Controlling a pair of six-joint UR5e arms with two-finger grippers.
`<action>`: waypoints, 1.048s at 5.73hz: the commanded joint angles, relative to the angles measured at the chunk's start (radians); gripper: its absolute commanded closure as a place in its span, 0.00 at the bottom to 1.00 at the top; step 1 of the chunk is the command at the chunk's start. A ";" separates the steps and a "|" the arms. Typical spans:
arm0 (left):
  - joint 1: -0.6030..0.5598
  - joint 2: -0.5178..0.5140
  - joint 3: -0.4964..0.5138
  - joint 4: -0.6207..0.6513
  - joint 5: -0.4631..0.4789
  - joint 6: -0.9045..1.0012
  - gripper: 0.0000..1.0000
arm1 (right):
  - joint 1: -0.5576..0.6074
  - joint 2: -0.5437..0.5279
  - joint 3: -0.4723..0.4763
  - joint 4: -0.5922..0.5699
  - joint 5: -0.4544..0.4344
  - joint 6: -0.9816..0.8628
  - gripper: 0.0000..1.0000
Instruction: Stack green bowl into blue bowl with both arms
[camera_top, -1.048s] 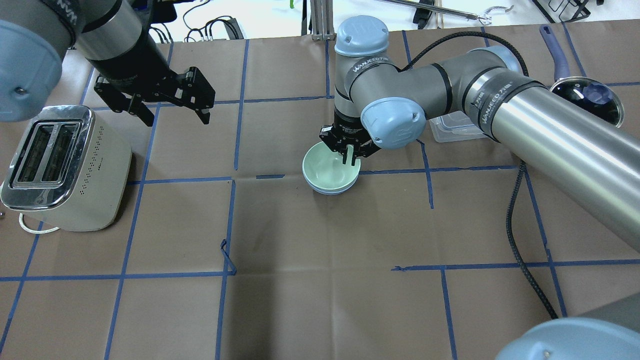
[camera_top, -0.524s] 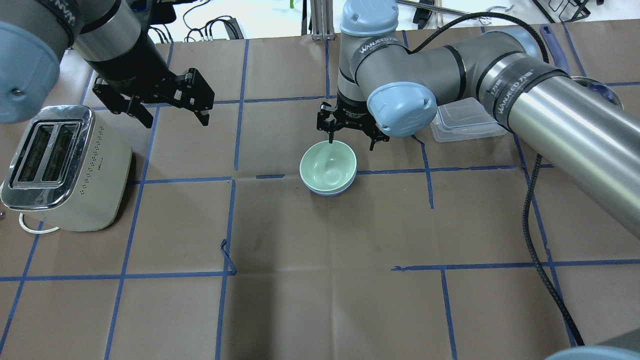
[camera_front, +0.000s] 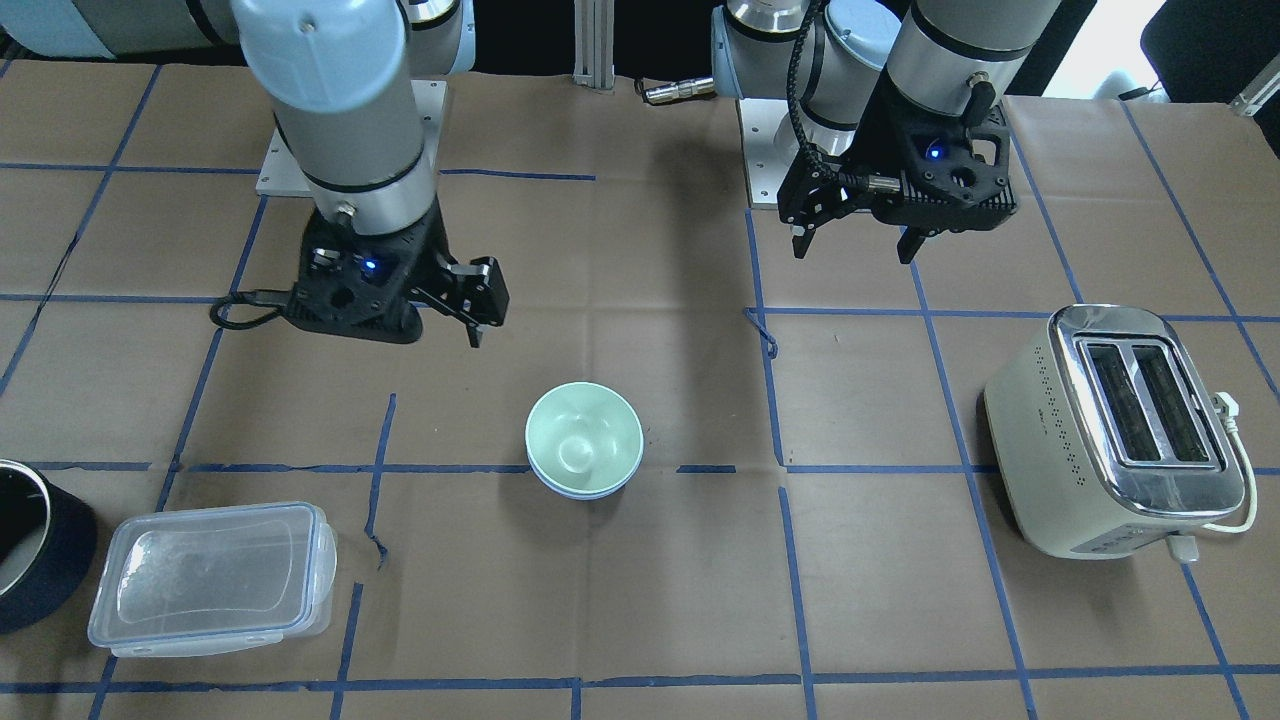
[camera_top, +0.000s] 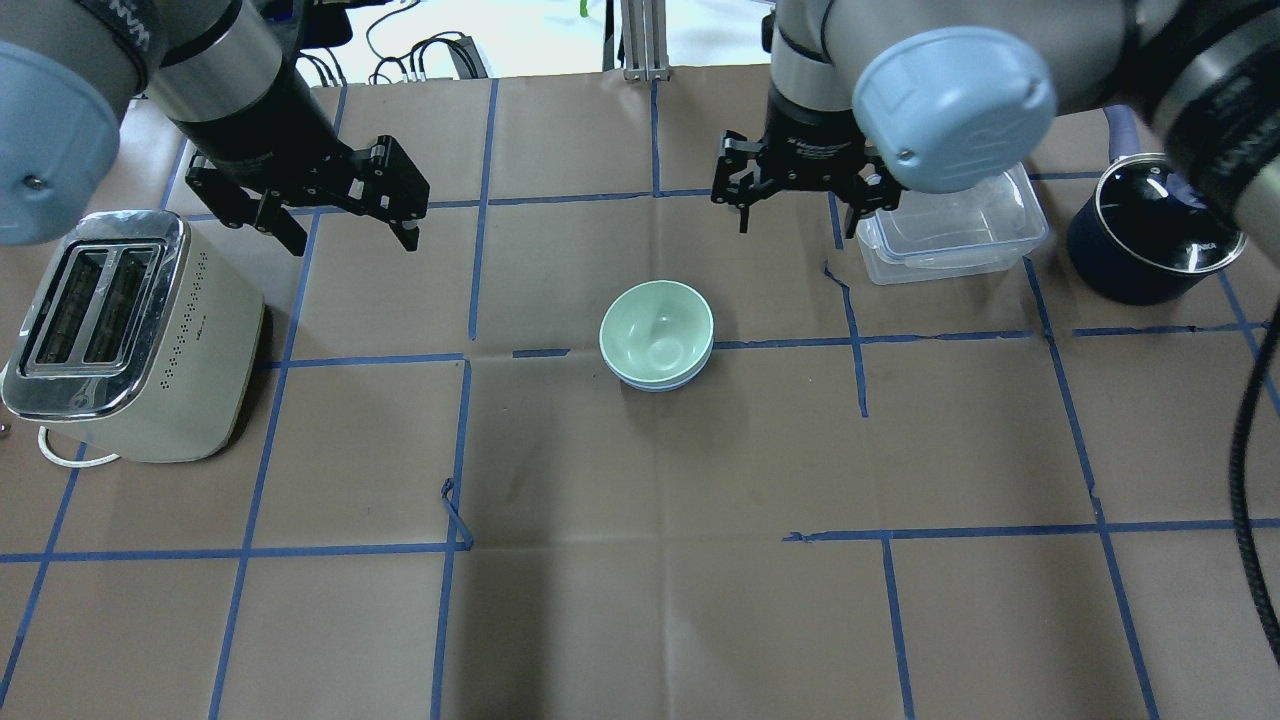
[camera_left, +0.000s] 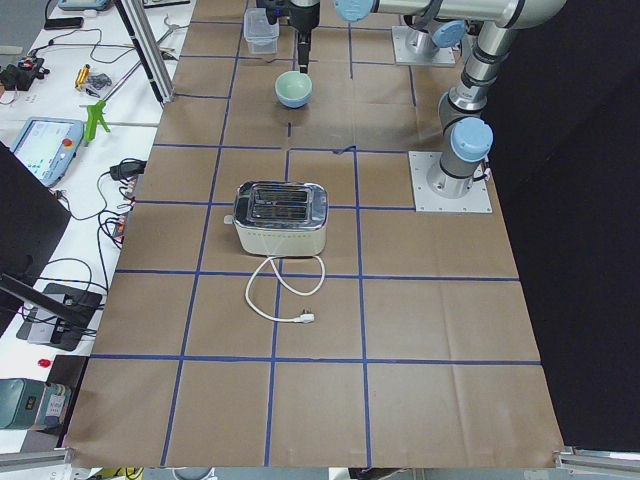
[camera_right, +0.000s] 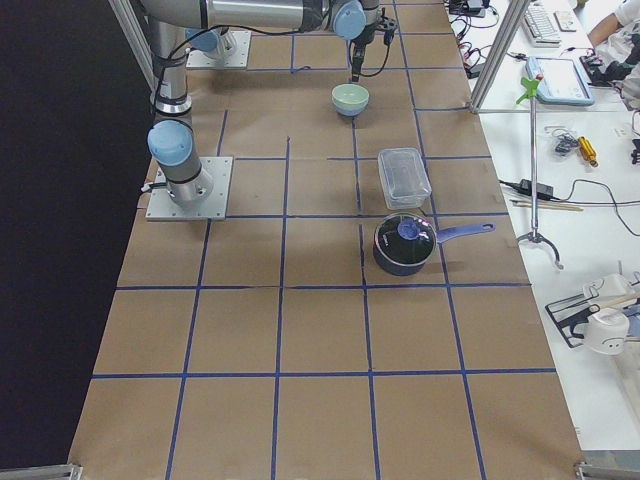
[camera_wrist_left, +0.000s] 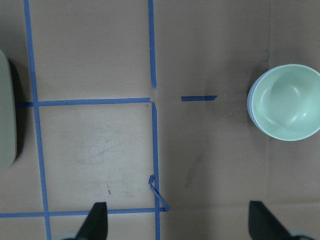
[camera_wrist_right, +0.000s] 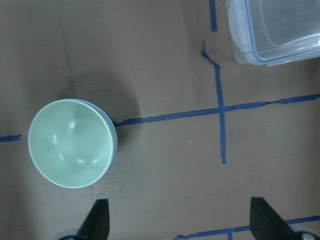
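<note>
The green bowl (camera_top: 655, 322) sits nested inside the blue bowl (camera_top: 655, 384) near the table's middle; only a thin blue rim shows below it. The stack also shows in the front view, green bowl (camera_front: 583, 438) in blue bowl (camera_front: 585, 493), and in both wrist views (camera_wrist_left: 287, 102) (camera_wrist_right: 70, 142). My right gripper (camera_top: 800, 228) is open and empty, raised behind and to the right of the bowls. My left gripper (camera_top: 355, 240) is open and empty, raised well to the left of the bowls, beside the toaster.
A cream toaster (camera_top: 120, 330) stands at the left. A clear lidded container (camera_top: 950, 230) and a dark navy pot (camera_top: 1150, 235) stand at the right, close to my right gripper. A black cable (camera_top: 1245, 470) hangs by the right arm.
My right gripper let go of the green bowl's rim, opened, rose and drew back behind and slightly to the right of the stack. The bowls stay nested. The left arm has not moved.
</note>
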 joint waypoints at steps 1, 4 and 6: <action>0.000 -0.009 0.000 0.007 -0.002 -0.003 0.02 | -0.114 -0.114 0.070 0.028 -0.008 -0.107 0.00; 0.000 -0.009 -0.002 0.007 0.001 -0.003 0.02 | -0.117 -0.121 0.044 0.071 0.001 -0.109 0.00; -0.001 -0.008 -0.002 -0.003 0.001 -0.003 0.02 | -0.116 -0.121 0.041 0.074 0.003 -0.111 0.00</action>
